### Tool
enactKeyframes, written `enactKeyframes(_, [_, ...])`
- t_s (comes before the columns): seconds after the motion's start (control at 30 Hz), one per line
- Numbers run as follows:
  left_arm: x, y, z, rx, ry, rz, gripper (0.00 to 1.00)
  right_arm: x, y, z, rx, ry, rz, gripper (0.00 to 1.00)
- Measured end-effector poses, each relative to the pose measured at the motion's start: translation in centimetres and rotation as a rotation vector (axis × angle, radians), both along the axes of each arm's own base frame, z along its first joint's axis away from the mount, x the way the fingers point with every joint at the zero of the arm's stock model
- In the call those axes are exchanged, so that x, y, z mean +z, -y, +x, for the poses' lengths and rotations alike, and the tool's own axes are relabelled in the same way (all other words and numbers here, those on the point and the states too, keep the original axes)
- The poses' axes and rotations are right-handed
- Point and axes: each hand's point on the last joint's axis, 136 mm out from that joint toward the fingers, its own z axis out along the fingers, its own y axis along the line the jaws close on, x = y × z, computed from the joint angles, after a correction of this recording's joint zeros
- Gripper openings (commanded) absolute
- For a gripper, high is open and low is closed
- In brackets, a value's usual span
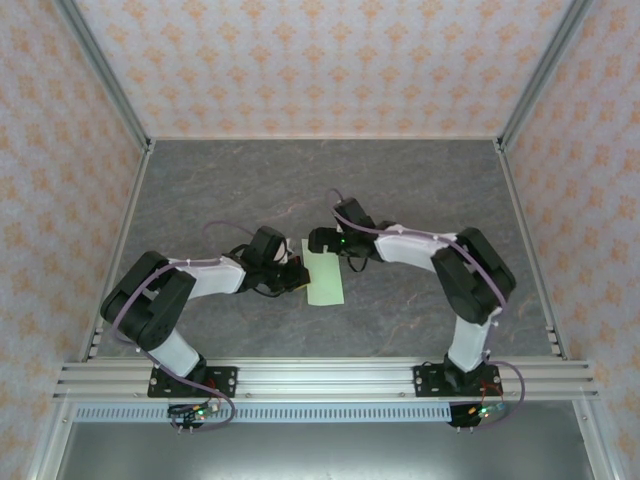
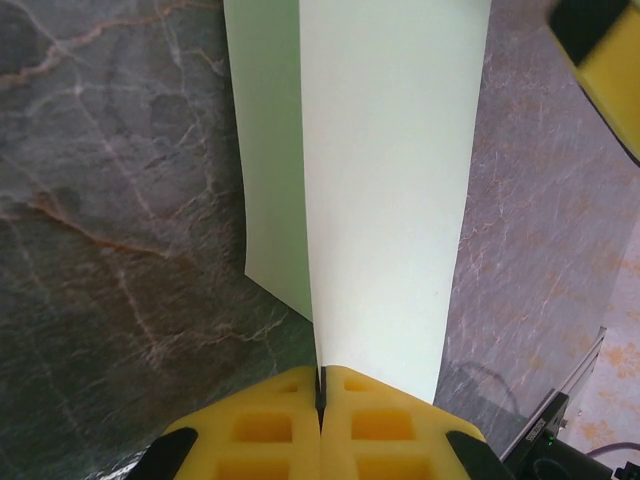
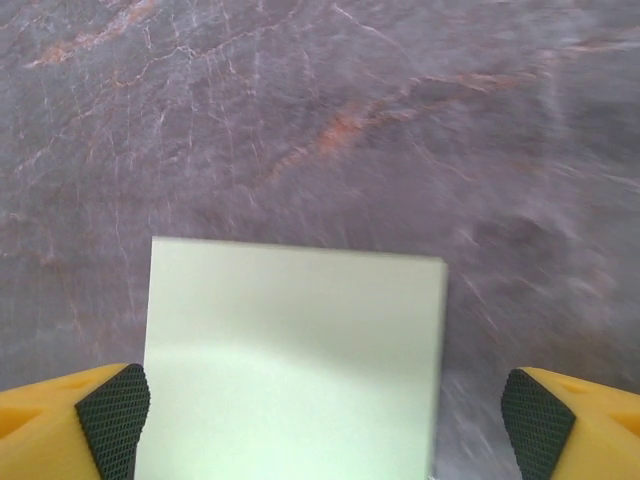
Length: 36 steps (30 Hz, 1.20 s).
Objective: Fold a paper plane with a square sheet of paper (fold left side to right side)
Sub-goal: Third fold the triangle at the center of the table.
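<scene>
The square sheet of paper (image 1: 326, 276) is pale green and lies mid-table, looking like a narrow upright rectangle from above. My left gripper (image 1: 297, 279) is at its left edge, yellow fingers (image 2: 270, 425) shut on the paper (image 2: 385, 200), and one layer stands up from the pinch (image 2: 321, 392). A lower layer (image 2: 268, 150) lies flat on the table to the left. My right gripper (image 1: 322, 243) hovers over the sheet's far end, open, with the paper (image 3: 295, 350) between its wide-apart pads (image 3: 112, 415). No paper plane is in view.
The dark marbled tabletop (image 1: 420, 180) is bounded by aluminium rails, with a rail (image 1: 330, 378) along the near edge where both arm bases are bolted. A finger of the right gripper (image 2: 605, 50) sits at the top right corner of the left wrist view.
</scene>
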Motion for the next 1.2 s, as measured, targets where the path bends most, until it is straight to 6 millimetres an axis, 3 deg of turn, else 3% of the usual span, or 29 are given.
enactKeyframes(0.13, [0.0,0.0,0.0,0.003,-0.004,0.001,0.02,3.3,3.1,-3.0,0.017,0.137,0.018,0.97])
enactKeyframes(0.23, [0.3,0.0,0.0,0.006,0.001,-0.004,0.02,4.5,4.1,-5.9,0.064,0.235,0.003,0.97])
enactKeyframes(0.4, [1.4,0.1,0.2,0.023,0.015,-0.023,0.01,4.0,2.2,-13.0,0.264,0.355,-0.049,0.96])
enactKeyframes(0.57, [1.7,0.2,0.3,0.038,0.005,-0.031,0.01,3.6,-0.4,-16.9,0.405,0.474,-0.129,0.96])
enactKeyframes(0.7, [1.6,0.1,0.3,0.040,-0.001,-0.029,0.00,2.5,-2.9,-17.5,0.482,0.540,-0.263,0.96])
enactKeyframes(0.83, [1.5,0.1,0.1,0.044,-0.012,-0.028,0.00,1.5,-4.6,-16.8,0.525,0.579,-0.369,0.96])
enactKeyframes(1.1, [1.4,0.0,0.0,0.045,-0.021,-0.022,0.00,-0.3,-4.5,-16.2,0.593,0.604,-0.507,0.95])
enactKeyframes(1.2, [1.4,0.0,0.0,0.045,-0.022,-0.022,0.00,-1.0,-4.9,-15.8,0.620,0.612,-0.561,0.87])
